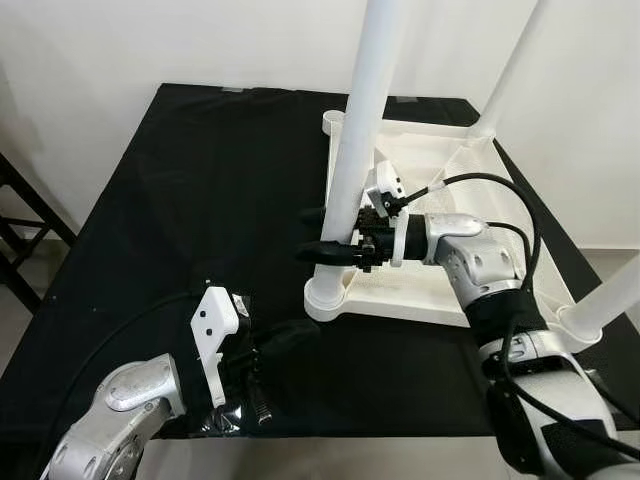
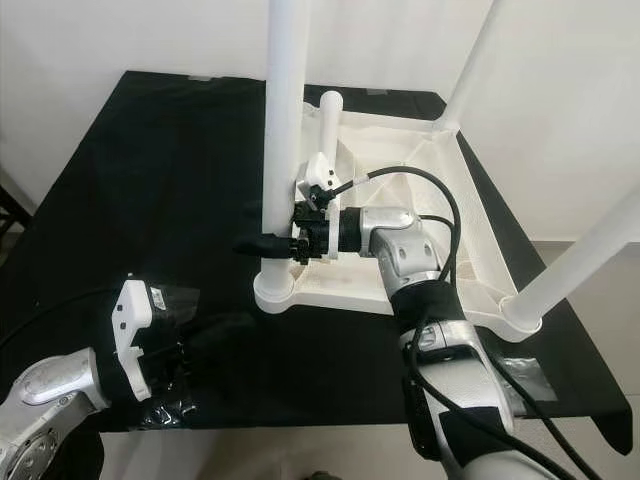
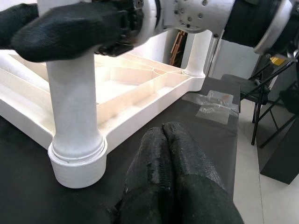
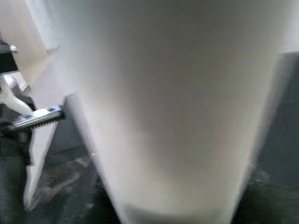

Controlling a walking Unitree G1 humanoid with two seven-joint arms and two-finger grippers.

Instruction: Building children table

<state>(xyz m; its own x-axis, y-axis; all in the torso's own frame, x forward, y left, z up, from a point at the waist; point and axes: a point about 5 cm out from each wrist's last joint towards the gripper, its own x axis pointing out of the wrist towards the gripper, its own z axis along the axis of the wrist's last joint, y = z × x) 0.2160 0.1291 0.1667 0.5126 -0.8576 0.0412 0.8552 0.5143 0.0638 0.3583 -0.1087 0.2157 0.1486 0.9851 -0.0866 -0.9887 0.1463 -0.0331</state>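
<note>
A white plastic children's table (image 1: 425,292) lies upside down on a black-covered worktop (image 1: 200,200). A white leg (image 1: 362,110) stands upright in its near-left corner socket (image 1: 325,298). My right gripper (image 1: 312,235) is shut around this leg a little above the socket, one finger on each side. The same leg sits very close in the right wrist view (image 4: 163,107). My left gripper (image 1: 290,335) hovers shut above the cloth in front of that socket, holding nothing; its fingers (image 3: 163,154) press together a short way from the leg's base (image 3: 77,158).
Two more legs stand at the back right (image 1: 515,65) and the near right (image 1: 610,300). The back-left socket (image 1: 333,120) is low. Clear plastic scraps (image 2: 520,370) lie on the cloth, another (image 1: 225,420) by my left wrist. A dark frame (image 1: 20,230) stands left.
</note>
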